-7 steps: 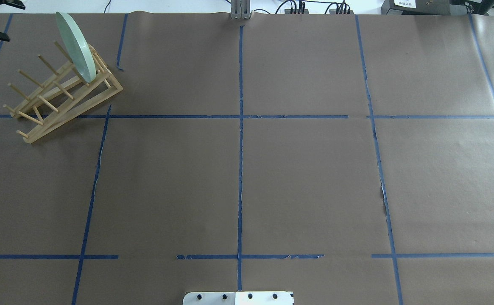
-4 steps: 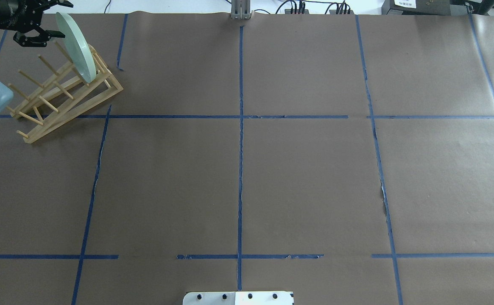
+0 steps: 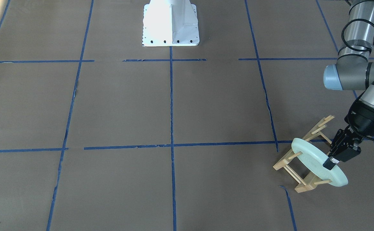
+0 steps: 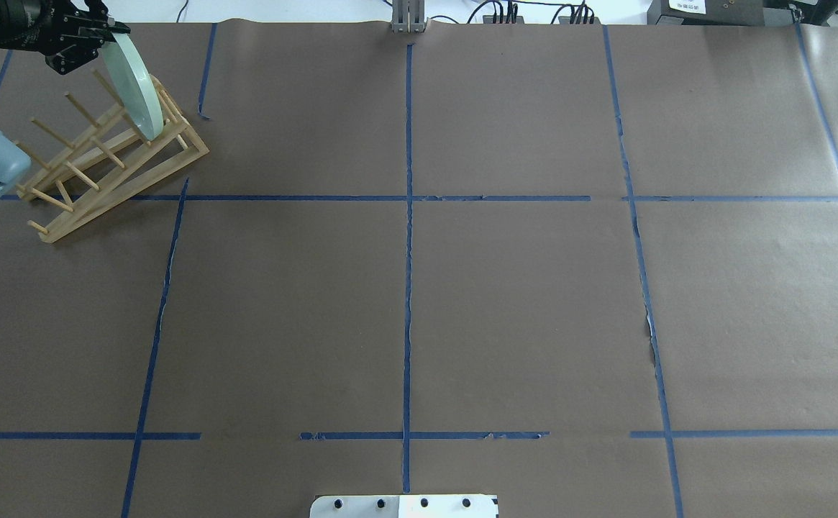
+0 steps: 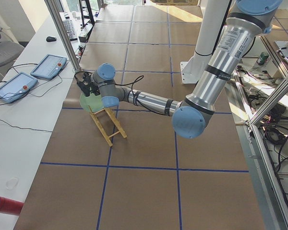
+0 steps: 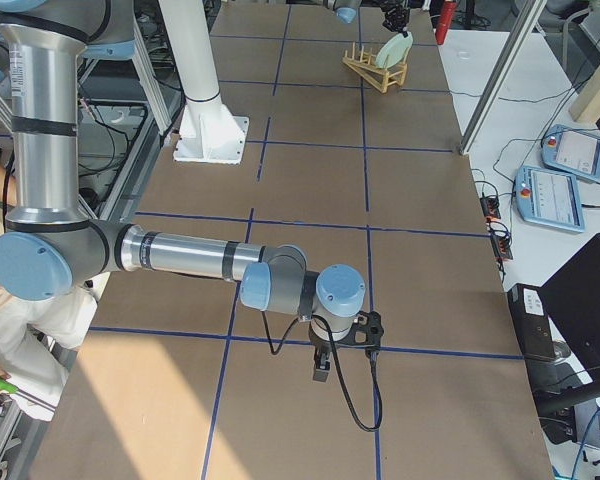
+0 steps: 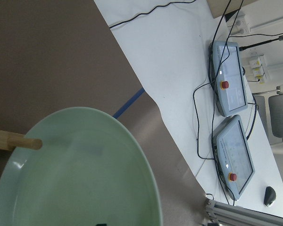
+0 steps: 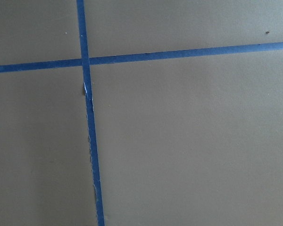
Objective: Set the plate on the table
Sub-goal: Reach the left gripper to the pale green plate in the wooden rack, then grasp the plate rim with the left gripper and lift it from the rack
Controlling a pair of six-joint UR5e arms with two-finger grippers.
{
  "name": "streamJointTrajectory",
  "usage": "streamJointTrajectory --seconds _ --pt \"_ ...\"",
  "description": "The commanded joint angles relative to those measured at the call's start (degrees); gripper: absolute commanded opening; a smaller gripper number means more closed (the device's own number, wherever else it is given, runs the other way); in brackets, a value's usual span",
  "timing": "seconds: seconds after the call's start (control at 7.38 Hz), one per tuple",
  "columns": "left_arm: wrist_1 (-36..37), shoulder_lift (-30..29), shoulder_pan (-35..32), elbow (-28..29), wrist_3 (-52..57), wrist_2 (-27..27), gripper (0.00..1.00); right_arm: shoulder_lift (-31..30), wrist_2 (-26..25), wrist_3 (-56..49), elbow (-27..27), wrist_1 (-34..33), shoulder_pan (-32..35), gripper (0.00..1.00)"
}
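Left end effector (image 3: 330,163) at plate (image 3: 312,162) upper rim; plate in rack (image 3: 305,187)

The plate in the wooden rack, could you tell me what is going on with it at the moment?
The robot's left gripper is at the upper rim of the pale green plate, seemingly with a finger on either side; whether it is clamped I cannot tell. The plate stands on edge between the pegs of the wooden rack, near a corner of the table, not yet laid flat. The right gripper hangs over the table, far from it.
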Motion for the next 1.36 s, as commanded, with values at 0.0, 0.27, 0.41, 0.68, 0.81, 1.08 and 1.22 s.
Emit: streamJointTrajectory --seconds 0.0,0.27,0.41,0.68,0.81,1.08,1.22 --pt "0.09 -0.04 -3.03 -1.94 0.26 -2.21 0.0 0.0 0.0 0.0 0.0 0.0 0.0 1.0" --pt "0.97 -0.48 -9.53 -6.94 -0.35 -9.59 0.0 0.0 0.0 0.0 0.0 0.0 0.0 1.0" --pt "4.1 -2.05 -9.73 -9.67 -1.4 -9.96 0.0 0.0 0.0 0.0 0.0 0.0 0.0 1.0" --pt "12.79 -8.62 -7.3 -10.13 -3.96 -9.71 0.0 0.0 0.0 0.0 0.0 0.0 0.0 1.0" --pt "17.1 -10.57 -1.97 -10.05 -3.18 -9.36 0.0 0.0 0.0 0.0 0.0 0.0 0.0 1.0" --pt "33.91 -15.75 5.61 -11.35 5.82 -7.96 0.0 0.0 0.0 0.0 0.0 0.0 0.0 1.0" --pt "46.02 -17.87 11.56 -13.37 11.89 -0.64 0.0 0.0 0.0 0.0 0.0 0.0 0.0 1.0"
